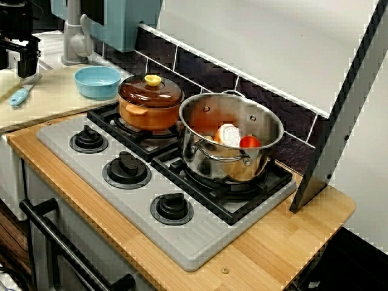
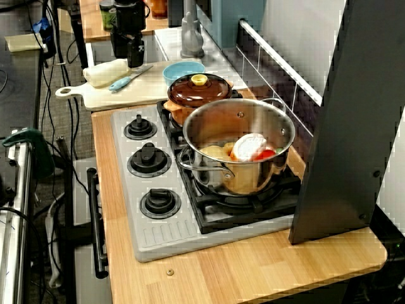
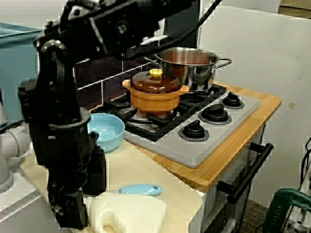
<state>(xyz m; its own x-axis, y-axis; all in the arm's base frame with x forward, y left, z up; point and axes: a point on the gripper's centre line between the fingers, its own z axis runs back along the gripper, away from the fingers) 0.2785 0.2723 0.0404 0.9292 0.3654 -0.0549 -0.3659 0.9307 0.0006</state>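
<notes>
My black gripper (image 1: 24, 66) hangs over a pale cutting board (image 1: 54, 100) at the left end of the counter. From the side it is the gripper (image 2: 130, 58) at the top of the picture. The view from behind the arm shows the gripper (image 3: 82, 194) close up, open, nothing between its fingers. A cream lump (image 2: 104, 71) lies right under it, also the cream lump (image 3: 126, 213). Beside that lies a blue-handled knife (image 1: 21, 95), the knife (image 2: 120, 82), the knife (image 3: 141, 190). A light blue bowl (image 1: 97, 82) stands on the board.
On the grey stove (image 1: 121, 200) sit an orange pot with a brown lid (image 1: 150, 103) and a steel pot (image 1: 230, 139) holding toy food (image 1: 229, 134). Three black knobs (image 1: 126, 168) line the front. A grey panel (image 1: 339, 115) leans at the right; a faucet (image 1: 73, 36) stands behind the board.
</notes>
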